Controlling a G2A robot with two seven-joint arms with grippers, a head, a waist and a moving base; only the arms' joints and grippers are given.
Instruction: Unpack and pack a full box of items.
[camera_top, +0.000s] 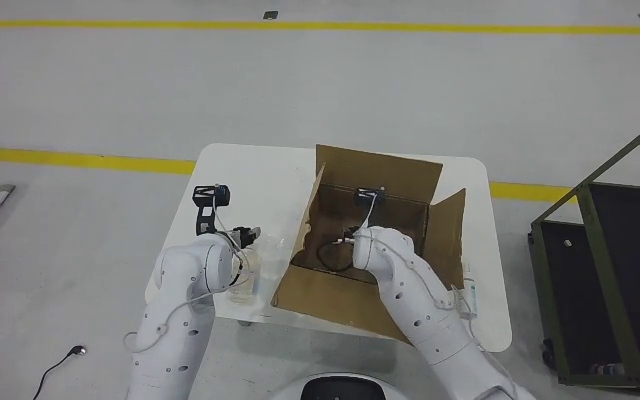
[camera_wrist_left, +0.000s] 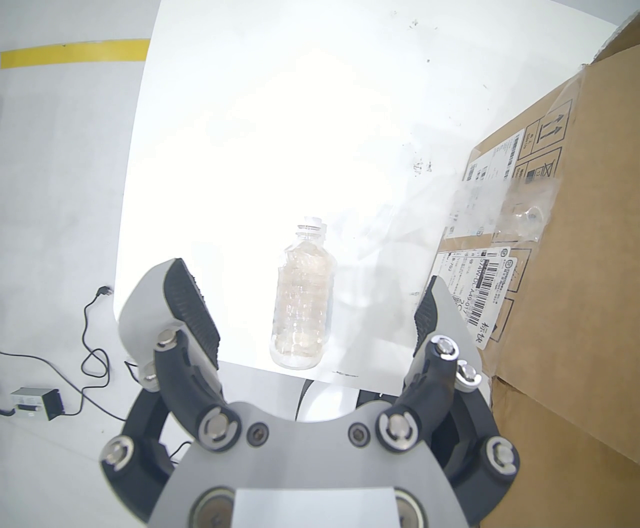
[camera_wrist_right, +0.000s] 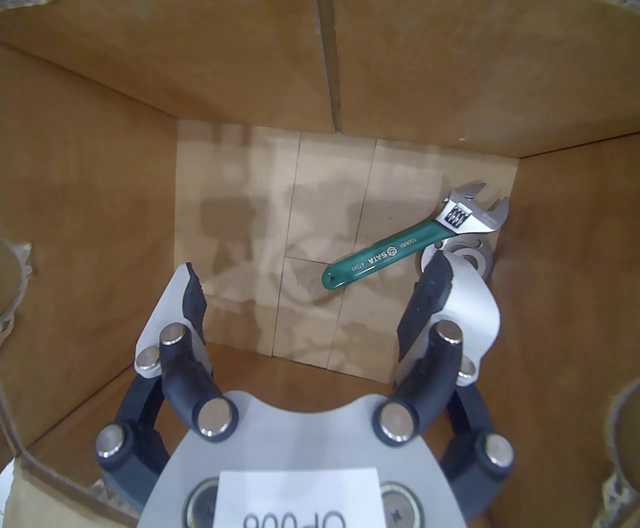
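Observation:
An open cardboard box stands on the white table. My right gripper hangs open inside it, above the box floor. A green-handled adjustable wrench lies on that floor by one corner, its head resting on a round metal flange that my finger partly hides. My left gripper is open above a clear plastic bottle, which lies near the table's front edge, left of the box. The bottle is beside my left arm.
A clear plastic bag with small parts leans against the box's outer wall near the bottle. A small pale item lies on the table right of the box. A dark cart stands on the floor to the right.

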